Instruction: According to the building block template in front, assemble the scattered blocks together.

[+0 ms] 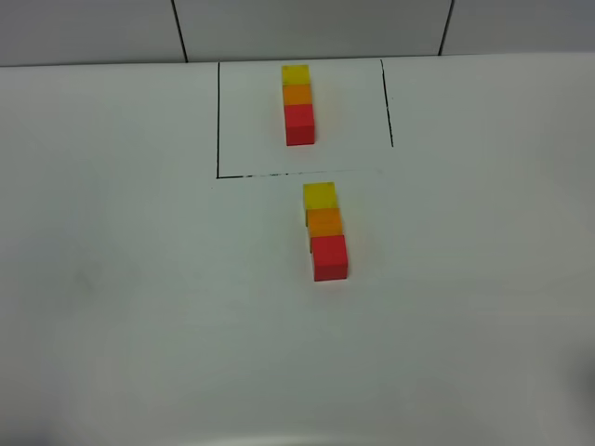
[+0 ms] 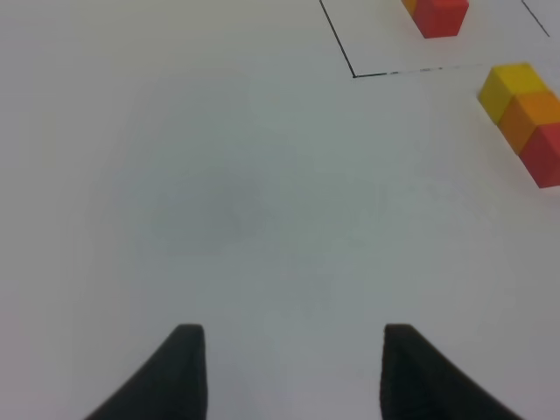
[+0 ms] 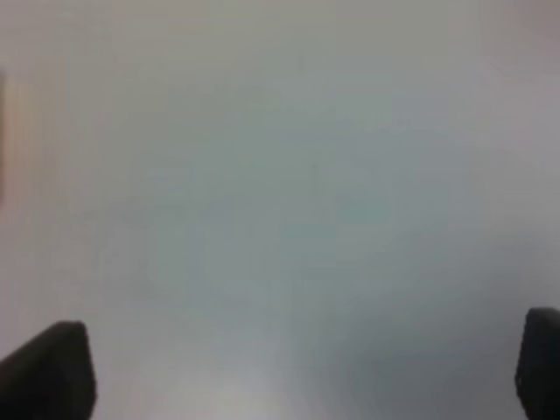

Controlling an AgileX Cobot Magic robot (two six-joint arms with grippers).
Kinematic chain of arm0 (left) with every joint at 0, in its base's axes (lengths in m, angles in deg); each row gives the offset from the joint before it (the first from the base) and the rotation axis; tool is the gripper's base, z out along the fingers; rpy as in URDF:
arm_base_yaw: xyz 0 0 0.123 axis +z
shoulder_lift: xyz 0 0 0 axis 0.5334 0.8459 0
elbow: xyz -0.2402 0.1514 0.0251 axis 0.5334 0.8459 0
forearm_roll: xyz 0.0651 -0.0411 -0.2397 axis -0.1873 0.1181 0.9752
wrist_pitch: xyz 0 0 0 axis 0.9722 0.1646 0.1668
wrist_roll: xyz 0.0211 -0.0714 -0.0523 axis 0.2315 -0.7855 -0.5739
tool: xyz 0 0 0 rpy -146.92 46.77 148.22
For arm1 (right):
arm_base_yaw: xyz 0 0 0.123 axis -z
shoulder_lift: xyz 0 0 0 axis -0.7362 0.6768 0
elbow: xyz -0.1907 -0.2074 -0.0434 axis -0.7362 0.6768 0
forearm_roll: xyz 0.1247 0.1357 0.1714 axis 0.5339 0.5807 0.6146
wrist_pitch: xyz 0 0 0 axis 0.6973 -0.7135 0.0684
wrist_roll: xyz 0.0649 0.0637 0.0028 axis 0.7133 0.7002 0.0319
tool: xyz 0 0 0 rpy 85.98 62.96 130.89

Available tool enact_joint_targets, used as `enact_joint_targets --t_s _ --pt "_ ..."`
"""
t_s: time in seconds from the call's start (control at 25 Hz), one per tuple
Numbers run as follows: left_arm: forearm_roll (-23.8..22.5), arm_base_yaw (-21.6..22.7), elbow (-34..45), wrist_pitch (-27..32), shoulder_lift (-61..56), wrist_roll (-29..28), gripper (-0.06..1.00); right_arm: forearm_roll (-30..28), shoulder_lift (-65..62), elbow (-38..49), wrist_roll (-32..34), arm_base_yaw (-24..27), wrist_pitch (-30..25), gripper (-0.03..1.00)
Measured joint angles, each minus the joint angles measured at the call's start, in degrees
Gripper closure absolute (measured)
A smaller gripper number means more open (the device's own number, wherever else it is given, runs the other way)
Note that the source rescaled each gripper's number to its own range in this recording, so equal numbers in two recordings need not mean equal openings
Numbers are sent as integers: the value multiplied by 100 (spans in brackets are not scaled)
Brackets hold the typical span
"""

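Observation:
The template row (image 1: 298, 104) of yellow, orange and red cubes stands inside a thin black drawn frame (image 1: 218, 121) at the back of the white table. Just in front of the frame the loose yellow cube (image 1: 320, 196), orange cube (image 1: 325, 223) and red cube (image 1: 329, 257) touch in one row; this row also shows in the left wrist view (image 2: 525, 118). Neither gripper shows in the high view. My left gripper (image 2: 293, 372) is open and empty over bare table. My right gripper (image 3: 302, 372) is open wide and empty over bare table.
A grey wall with dark seams (image 1: 181, 32) runs behind the table's back edge. White tabletop (image 1: 121, 307) lies on both sides of the rows and towards the front edge.

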Motion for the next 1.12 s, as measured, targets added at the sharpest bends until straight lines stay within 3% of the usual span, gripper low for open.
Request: enact_joint_targets --t_s 0.48,0.72,0.84,1.12 --pt "0 0 0 0 0 -4 91 -50 -1975 475 0 0 -753 2" --pt "0 0 0 0 0 -4 91 -142 -2695 947 -72 0 -746 4" --pt "0 0 0 0 0 -4 91 -142 -3048 1082 -72 0 -490 6" --pt "0 0 0 0 0 -4 91 -142 -3131 1119 -96 0 -413 12"
